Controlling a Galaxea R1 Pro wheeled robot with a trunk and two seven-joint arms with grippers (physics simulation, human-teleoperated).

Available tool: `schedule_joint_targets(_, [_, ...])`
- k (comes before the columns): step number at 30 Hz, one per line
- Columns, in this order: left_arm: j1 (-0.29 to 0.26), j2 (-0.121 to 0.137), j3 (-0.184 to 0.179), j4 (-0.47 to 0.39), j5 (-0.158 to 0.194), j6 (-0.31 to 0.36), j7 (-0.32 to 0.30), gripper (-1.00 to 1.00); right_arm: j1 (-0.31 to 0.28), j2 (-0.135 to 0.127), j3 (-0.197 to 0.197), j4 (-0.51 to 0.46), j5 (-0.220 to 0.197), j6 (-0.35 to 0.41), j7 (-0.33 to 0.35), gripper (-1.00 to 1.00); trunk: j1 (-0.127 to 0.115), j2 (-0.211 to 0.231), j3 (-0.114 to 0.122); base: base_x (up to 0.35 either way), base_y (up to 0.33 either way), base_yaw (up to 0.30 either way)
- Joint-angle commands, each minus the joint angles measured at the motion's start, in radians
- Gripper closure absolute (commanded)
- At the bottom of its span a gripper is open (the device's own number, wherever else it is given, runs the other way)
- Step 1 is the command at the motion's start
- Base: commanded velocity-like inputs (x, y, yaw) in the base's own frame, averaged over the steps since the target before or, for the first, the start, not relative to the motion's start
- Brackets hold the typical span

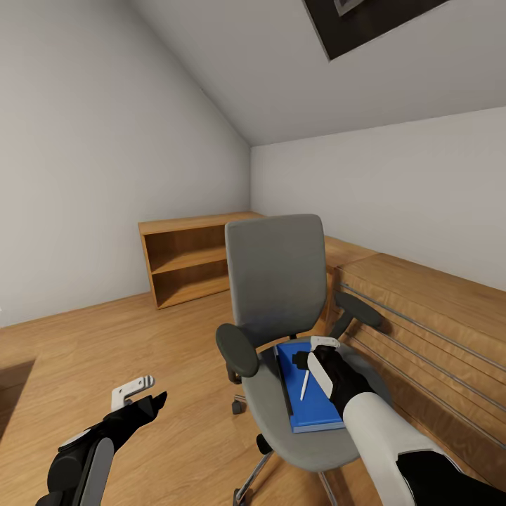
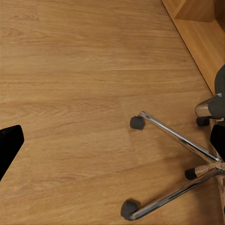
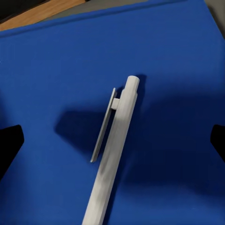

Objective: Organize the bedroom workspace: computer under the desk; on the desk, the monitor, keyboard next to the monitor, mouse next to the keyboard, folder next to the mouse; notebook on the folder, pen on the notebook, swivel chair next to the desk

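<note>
The right gripper [image 1: 318, 353], jaws wide, hangs over the pen [image 1: 305, 385] lying on the folder [image 1: 309, 407] on the chair [image 1: 281, 295] seat. Closing off-centre could roll the pen away.

The left gripper [image 1: 140, 393], apparently parted, idles over the floor [image 2: 75, 84].

head: high, looking down at swivel chair [image 1: 295, 330] | right wrist: close over pen [image 3: 112, 150]

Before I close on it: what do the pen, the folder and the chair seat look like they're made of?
Pen: pale matte body with thin clip, probably plastic, possibly brushed metal. Folder: flat, uniform blue, smooth matte, likely card or plastic; can't tell which. Swivel chair seat: grey, soft-looking matte upholstery, likely fabric; base spokes shiny, chrome-like.
</note>
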Motion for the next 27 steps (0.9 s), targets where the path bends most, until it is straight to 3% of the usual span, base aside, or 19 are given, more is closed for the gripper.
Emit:
schedule_joint_targets(1, [-0.001,-0.001,0.001,-0.001,0.011,0.005,0.007,-1.0,0.0,-0.001,0.006,-0.001,-0.01,0.004,-0.009,-1.0,0.0,0.0,-0.001,0.0,0.0,0.0])
schedule_joint_targets(27, [-0.001,-0.002,0.001,-0.003,0.011,0.004,0.007,-1.0,0.0,-0.001,0.006,-0.001,-0.009,0.004,-0.009,-1.0,0.0,0.0,-0.001,0.0,0.0,0.0])
